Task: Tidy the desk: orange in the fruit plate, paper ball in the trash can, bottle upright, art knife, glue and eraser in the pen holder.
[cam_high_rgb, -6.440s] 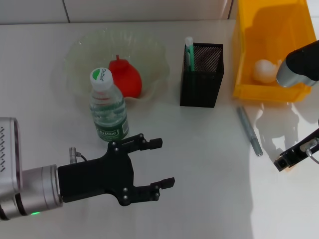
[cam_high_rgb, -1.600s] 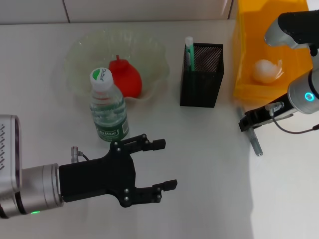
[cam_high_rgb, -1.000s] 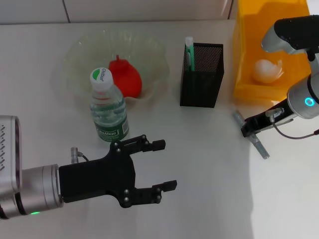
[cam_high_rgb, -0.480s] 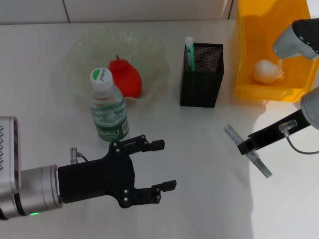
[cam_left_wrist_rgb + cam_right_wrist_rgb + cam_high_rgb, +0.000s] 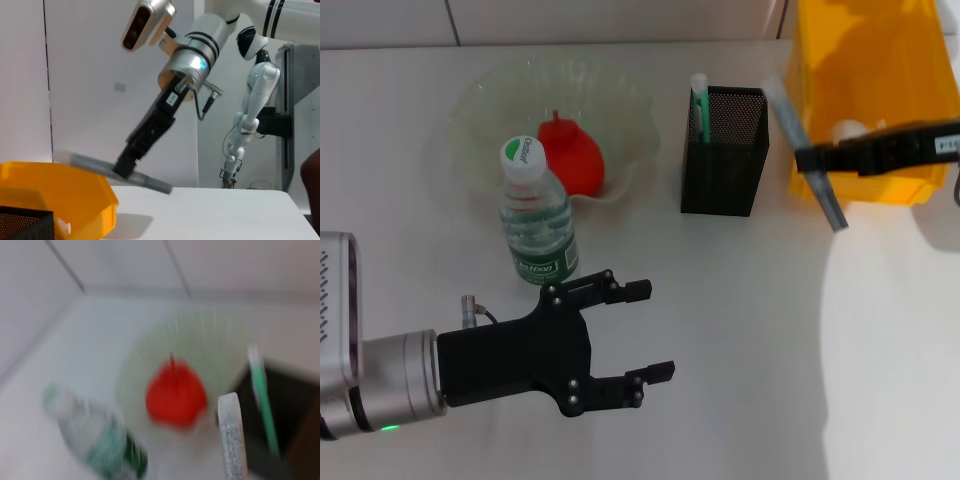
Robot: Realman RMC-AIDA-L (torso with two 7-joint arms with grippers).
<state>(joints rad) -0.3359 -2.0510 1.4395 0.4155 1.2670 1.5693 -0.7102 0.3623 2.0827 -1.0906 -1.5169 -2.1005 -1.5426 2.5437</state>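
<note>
1. From the head view, the bottle (image 5: 539,214) stood upright, the red fruit (image 5: 573,152) lay in the plate (image 5: 485,110), and the paper ball (image 5: 848,130) sat in the yellow bin (image 5: 880,60). The right gripper (image 5: 807,160) clamped the knife (image 5: 804,152) in the air beside the pen holder (image 5: 724,150), not yet in. The left gripper (image 5: 645,332) hung open over the surface (image 5: 740,330).
2. From the left wrist view, the knife (image 5: 117,172) was pinched at mid-length.
3. From the right wrist view, all was blurred; no eraser could be made out.

White surface (image 5: 740,330), matte, with a bright band along its right side. Tiled white wall (image 5: 570,20) behind it, dark grout lines. Left wrist view: second white robot (image 5: 252,115) arm hanging down in the background by a grey frame (image 5: 297,115), plus a plain white wall panel (image 5: 100,100).
</note>
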